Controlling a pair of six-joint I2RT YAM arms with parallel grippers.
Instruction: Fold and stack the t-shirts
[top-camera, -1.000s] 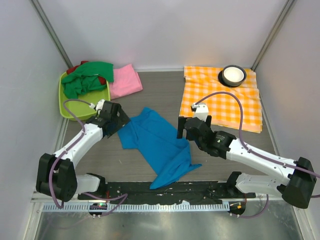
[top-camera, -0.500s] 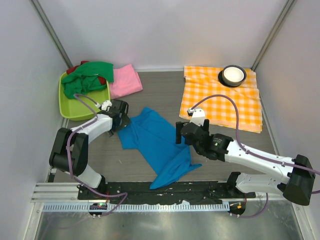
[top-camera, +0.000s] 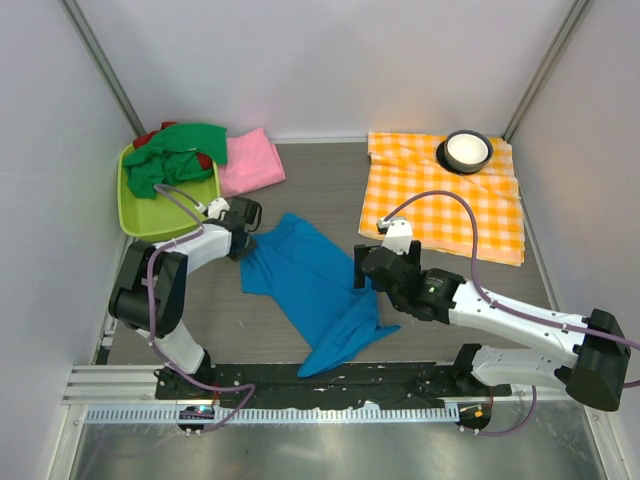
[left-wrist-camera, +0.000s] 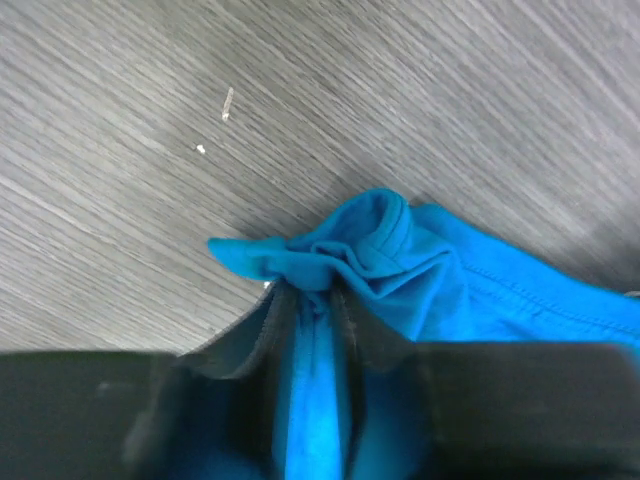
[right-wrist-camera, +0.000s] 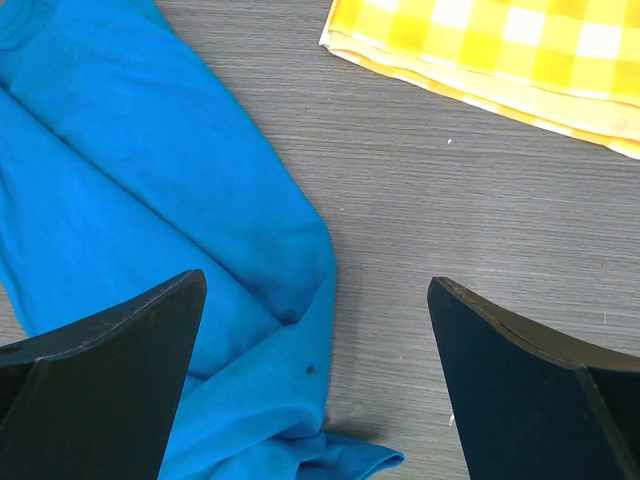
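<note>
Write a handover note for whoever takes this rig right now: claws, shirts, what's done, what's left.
Left claw: shut on the blue t-shirt at its left corner.
Right claw: open over its right edge, holding nothing.
Green t-shirt and red t-shirt: heaped in the lime bin; pink t-shirt beside it.
Done: nothing stacked.
Left: folding and stacking, blue first.

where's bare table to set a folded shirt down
Bare table lies at the far middle, between the pink t-shirt and the checked cloth, and near-left, between the blue t-shirt and the left arm. Crowded: the green bin corner and where the left gripper pinches that shirt.
</note>
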